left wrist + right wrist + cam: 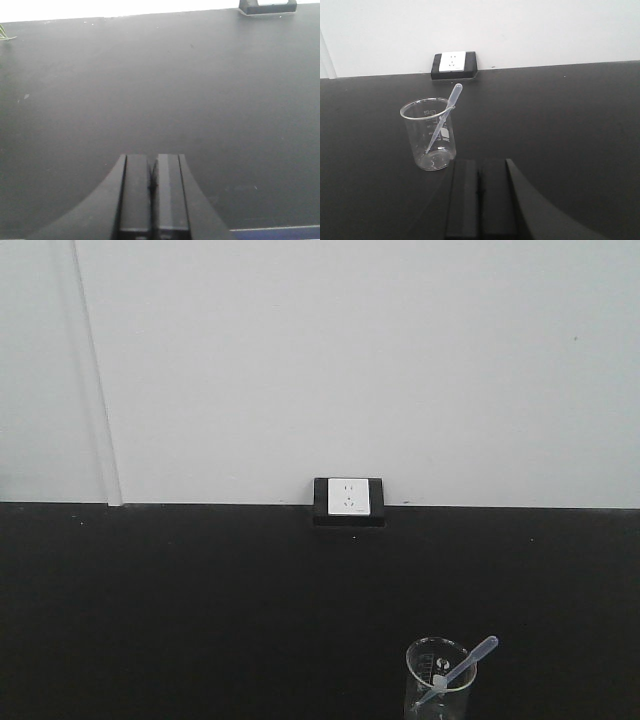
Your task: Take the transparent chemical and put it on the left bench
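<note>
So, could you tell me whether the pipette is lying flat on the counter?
No, the pipette stands tilted inside the beaker, its bulb end leaning past the rim.

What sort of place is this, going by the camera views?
Most likely a laboratory bench. A graduated glass beaker stands on a matte black countertop with a plastic pipette leaning inside it, and a wall socket sits at the counter's back edge against a plain white wall.
</note>
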Controlling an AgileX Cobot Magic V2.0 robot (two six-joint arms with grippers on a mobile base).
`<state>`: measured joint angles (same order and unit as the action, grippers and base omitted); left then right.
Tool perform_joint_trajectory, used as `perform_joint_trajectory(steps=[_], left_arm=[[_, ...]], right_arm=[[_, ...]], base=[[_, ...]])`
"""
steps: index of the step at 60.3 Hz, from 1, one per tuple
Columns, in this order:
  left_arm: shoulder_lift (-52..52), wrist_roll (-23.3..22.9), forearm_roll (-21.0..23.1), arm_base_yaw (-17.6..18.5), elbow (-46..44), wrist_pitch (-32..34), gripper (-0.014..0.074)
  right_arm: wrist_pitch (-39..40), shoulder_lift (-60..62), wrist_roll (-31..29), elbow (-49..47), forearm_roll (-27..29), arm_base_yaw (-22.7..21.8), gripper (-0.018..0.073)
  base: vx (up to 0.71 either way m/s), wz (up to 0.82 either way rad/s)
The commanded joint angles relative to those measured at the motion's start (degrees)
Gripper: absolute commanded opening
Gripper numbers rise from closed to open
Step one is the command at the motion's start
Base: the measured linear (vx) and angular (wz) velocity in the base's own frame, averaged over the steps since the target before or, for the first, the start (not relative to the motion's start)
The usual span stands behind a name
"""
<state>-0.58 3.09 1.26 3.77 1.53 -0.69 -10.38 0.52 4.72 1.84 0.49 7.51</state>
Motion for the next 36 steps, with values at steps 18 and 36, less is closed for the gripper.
perform_joint_trajectory(steps=[18, 36], left_arm=[[-1.1, -0.4, 0.0, 0.1, 0.9, 4.5, -0.0003], [-1.1, -0.4, 0.0, 0.1, 0.9, 4.5, -0.0003]], right_arm=[[18.0, 0.7, 0.1, 0.0, 0.4, -0.3, -0.0007], [12.9, -4.4, -1.4, -14.0, 3.3, -0.3, -0.0007]], base=[[0.00, 0.00], [0.00, 0.00]])
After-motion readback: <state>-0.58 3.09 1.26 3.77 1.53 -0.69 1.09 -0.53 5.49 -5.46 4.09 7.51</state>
